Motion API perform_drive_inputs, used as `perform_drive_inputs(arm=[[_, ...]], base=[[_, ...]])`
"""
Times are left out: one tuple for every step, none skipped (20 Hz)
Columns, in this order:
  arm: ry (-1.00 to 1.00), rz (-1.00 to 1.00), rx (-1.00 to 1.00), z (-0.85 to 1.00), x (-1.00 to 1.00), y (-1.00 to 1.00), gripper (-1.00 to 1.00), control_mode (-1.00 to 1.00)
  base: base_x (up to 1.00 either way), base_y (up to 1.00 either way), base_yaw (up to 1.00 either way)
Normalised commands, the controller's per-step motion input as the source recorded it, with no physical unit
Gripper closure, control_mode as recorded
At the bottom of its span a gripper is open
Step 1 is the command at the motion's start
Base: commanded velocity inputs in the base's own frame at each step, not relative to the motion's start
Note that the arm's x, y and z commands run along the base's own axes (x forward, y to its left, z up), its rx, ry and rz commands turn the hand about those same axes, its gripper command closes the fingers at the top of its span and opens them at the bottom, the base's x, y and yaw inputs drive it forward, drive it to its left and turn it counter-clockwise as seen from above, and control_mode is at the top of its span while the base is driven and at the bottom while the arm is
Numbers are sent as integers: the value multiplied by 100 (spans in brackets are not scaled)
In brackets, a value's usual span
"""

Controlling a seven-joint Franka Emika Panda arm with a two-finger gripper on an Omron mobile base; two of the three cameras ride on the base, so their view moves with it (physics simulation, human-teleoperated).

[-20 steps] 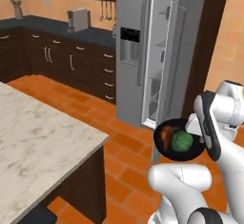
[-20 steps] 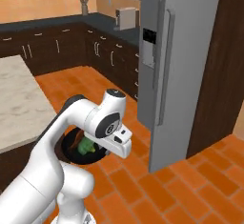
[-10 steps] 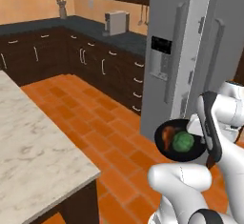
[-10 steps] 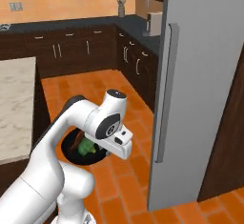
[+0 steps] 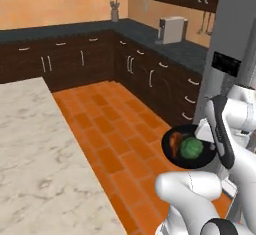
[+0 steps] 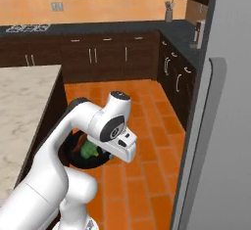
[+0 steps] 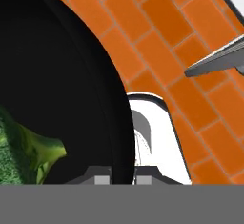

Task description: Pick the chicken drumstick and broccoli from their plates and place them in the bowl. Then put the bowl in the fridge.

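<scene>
The glossy black bowl (image 5: 186, 149) hangs over the orange floor, close in front of my own body. In it lie the orange-brown chicken drumstick (image 5: 176, 140) and the dark-green broccoli (image 5: 191, 148). My gripper (image 7: 119, 176) is shut on the bowl's right rim (image 7: 112, 99), with the broccoli (image 7: 24, 154) just inside the wall. From the right base view the bowl (image 6: 73, 150) and broccoli (image 6: 89, 149) peek out from behind my forearm. The grey fridge (image 6: 220, 126) rises close at the right, its long handle (image 6: 208, 126) toward me. Its black dispenser panel (image 5: 225, 63) shows above my arm.
A marble island counter (image 5: 35, 154) fills the left side, also seen at the left edge (image 6: 24, 97). Dark cabinets with a dark worktop (image 5: 90, 54) run along the back walls, a toaster (image 5: 172, 29) on them. Orange tiled floor (image 5: 110, 129) lies between island and cabinets.
The whole picture has shifted as the base moves: the fridge now stands nearer and further right. The bowl stays held in the same place before my body.
</scene>
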Motion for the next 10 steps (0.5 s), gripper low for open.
perform_drive_inputs(arm=[[0, 0, 0, 0, 0, 0, 100, 100], [0, 0, 0, 0, 0, 0, 100, 100], [0, 0, 0, 0, 0, 0, 100, 100], [0, 0, 0, 0, 0, 0, 100, 100], [0, 0, 0, 0, 0, 0, 100, 100], [0, 0, 0, 0, 0, 0, 100, 100], [0, 0, 0, 0, 0, 0, 100, 100], [0, 0, 0, 0, 0, 0, 100, 100], [0, 0, 0, 0, 0, 0, 100, 100], [0, 0, 0, 0, 0, 0, 100, 100]], base=[[100, -4, 20], [100, -34, 17], [98, -31, 14], [100, -16, 13], [100, -4, 10], [100, 0, 8], [100, 0, 7], [100, 0, 6], [100, -6, 6], [100, -5, 5]])
